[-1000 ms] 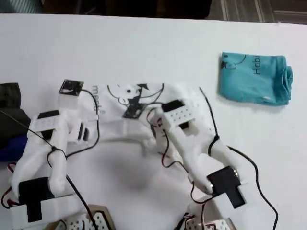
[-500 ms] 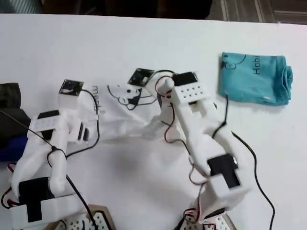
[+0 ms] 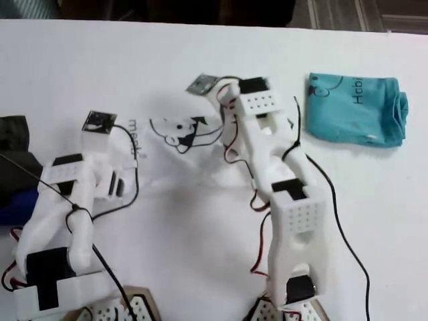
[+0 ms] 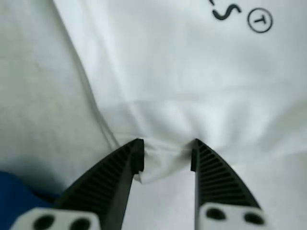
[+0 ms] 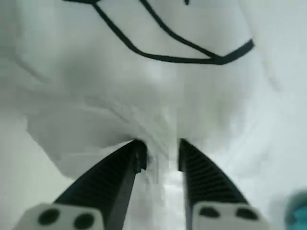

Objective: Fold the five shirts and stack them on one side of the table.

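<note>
White cotton, white table (image 3: pixel 100 60), so the edges are hard to read. The white shirt (image 3: pixel 174 144) lies mid-table, black print up, crumpled along its near edge.

My left gripper (image 4: pixel 165 155) is clamped on a small tuck of the shirt's hem at its left side. My right gripper (image 5: pixel 160 155) is closed on a bunched fold of the same shirt, held at the far side just right of the print. The teal shirt (image 3: pixel 354 110) is already folded and sits far right, apart from the white one. A dark bundle (image 3: pixel 13 167) with some blue cloth (image 3: pixel 13 204) sits at the left edge.

Risks as I judge them:
- Both pinches are thin, with only a little cloth between the jaws. A tug from either side could pull it free and drop the fold.
- The grippers sit at uneven depth, left near and right far. Laying down from here likely gives a skewed fold with a diagonal crease.
- Cloth bunched under the right arm may get trapped as a wrinkle.
- The right arm is near the teal shirt, so a swing right could nudge or unfold it.
- A loose black cable (image 3: pixel 334 221) trails over the table and could snag the cloth.
</note>
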`<state>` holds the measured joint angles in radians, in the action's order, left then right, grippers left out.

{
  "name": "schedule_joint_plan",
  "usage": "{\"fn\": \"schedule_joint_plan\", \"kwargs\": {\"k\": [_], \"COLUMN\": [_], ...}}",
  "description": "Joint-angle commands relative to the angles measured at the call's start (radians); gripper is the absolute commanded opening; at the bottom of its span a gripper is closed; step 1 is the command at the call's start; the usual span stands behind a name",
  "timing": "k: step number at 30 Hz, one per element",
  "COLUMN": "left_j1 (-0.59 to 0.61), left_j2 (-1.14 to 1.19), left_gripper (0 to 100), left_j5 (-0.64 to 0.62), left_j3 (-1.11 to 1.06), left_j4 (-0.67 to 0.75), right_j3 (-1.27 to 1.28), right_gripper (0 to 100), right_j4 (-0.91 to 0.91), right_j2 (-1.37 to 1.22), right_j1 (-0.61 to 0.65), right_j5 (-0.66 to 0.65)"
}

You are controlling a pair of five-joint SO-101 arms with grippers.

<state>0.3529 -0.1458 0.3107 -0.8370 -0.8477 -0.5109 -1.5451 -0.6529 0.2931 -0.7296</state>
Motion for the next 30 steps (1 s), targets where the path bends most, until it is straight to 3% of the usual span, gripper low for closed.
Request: {"fn": "schedule_joint_plan", "kwargs": {"k": [1,8,10,12,14,21,30], "left_j1": [-0.011,-0.011,-0.011,-0.011,-0.011,-0.011,-0.011], "left_j2": [-0.012,-0.012,-0.012,-0.012,-0.012,-0.012,-0.012], "left_gripper": [18,18,18,18,18,18,18], "left_j5": [0.000,0.000,0.000,0.000,0.000,0.000,0.000], "left_j3": [-0.005,-0.005,-0.005,-0.005,-0.005,-0.005,-0.005], "left_j4": [0.021,0.021,0.021,0.021,0.021,0.021,0.021], "right_j3": [-0.123,-0.281,-0.272,-0.222,-0.158,0.164,0.311], "right_gripper": [27.8,24.9,15.9,0.0,6.0,1.9,1.9], "right_j4": [-0.035,-0.180,-0.228,-0.225,-0.225,-0.211,0.085], "right_j2": [-0.008,0.039,0.062,0.097,0.134,0.328,0.255], "right_j1": [-0.047,-0.088,-0.081,-0.077,-0.061,0.090,0.202], "right_j5": [0.026,0.032,0.032,0.032,0.031,0.023,0.169]}}
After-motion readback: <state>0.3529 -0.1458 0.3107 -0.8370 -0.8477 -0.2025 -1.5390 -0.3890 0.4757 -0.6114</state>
